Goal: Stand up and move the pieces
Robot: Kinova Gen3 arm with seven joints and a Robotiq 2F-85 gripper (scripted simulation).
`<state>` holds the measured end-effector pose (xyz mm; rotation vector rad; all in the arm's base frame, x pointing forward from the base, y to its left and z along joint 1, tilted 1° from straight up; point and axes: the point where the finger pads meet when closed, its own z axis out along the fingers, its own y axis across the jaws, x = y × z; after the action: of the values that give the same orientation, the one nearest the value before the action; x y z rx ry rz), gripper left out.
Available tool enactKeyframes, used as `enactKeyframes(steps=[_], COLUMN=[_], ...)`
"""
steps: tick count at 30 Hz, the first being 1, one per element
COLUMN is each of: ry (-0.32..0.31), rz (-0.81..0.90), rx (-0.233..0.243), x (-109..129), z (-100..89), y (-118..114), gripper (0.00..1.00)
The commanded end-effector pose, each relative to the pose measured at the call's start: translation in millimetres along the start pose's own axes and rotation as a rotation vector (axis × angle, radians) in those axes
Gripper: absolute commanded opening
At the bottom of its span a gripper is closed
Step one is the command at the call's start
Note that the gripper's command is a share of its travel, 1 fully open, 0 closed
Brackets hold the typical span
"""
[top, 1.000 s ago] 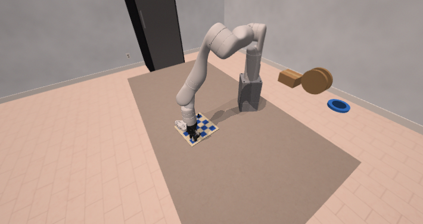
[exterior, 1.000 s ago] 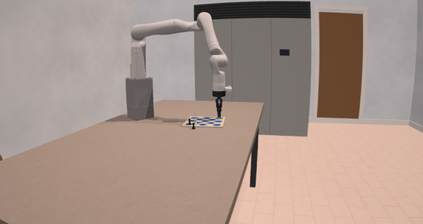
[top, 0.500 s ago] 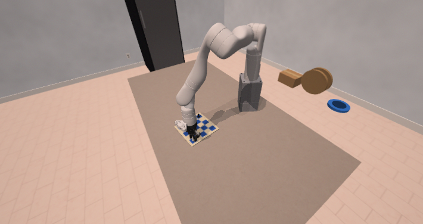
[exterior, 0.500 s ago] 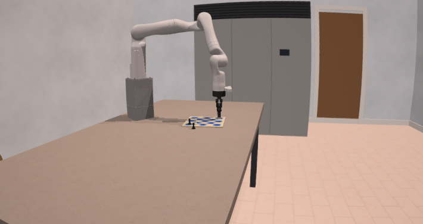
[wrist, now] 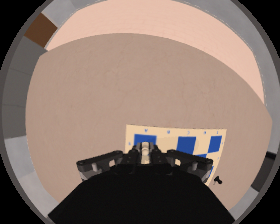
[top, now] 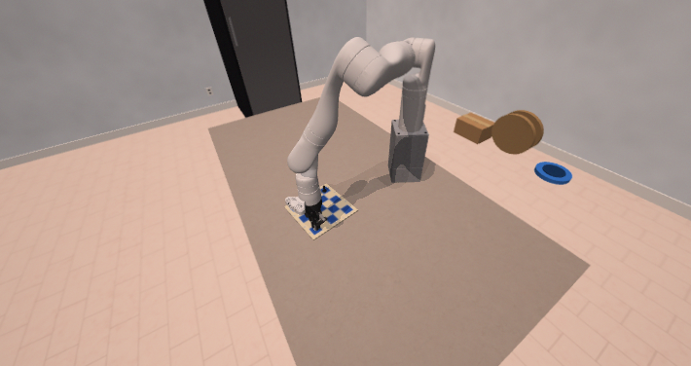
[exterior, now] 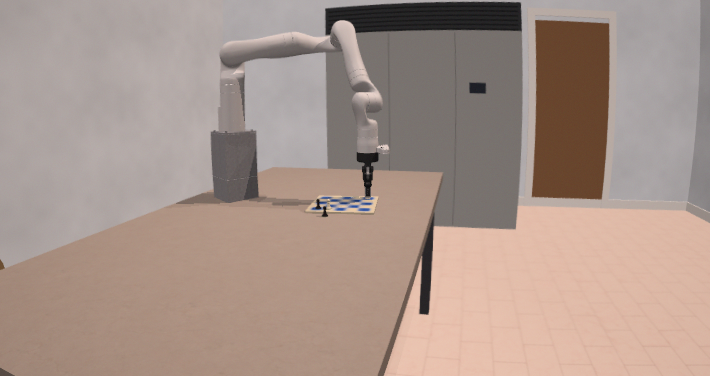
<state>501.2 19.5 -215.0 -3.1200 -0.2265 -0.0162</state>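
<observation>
No text can be read anywhere; the edge marks on the chessboard are too small to make out.

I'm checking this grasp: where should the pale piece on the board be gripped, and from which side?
Near its top, from straight above: the pale piece seems upright and slim, and the gripper, pointing down, is shut on it with a finger each side.

Board blue-cream checkered; pieces black and pale.

Pale piece upright between pincer fingers
</observation>
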Motion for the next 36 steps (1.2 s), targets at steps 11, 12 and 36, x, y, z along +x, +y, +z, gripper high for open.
enactKeyframes(steps=[11,12,36], ry=[0.002,0.002,0.002], rz=[0.000,0.000,0.000], rx=[0.000,0.000,0.000], x=[1,1,1], z=[-0.7,-0.7,-15.3], y=[0,0,0], gripper=[0.00,0.00,0.00])
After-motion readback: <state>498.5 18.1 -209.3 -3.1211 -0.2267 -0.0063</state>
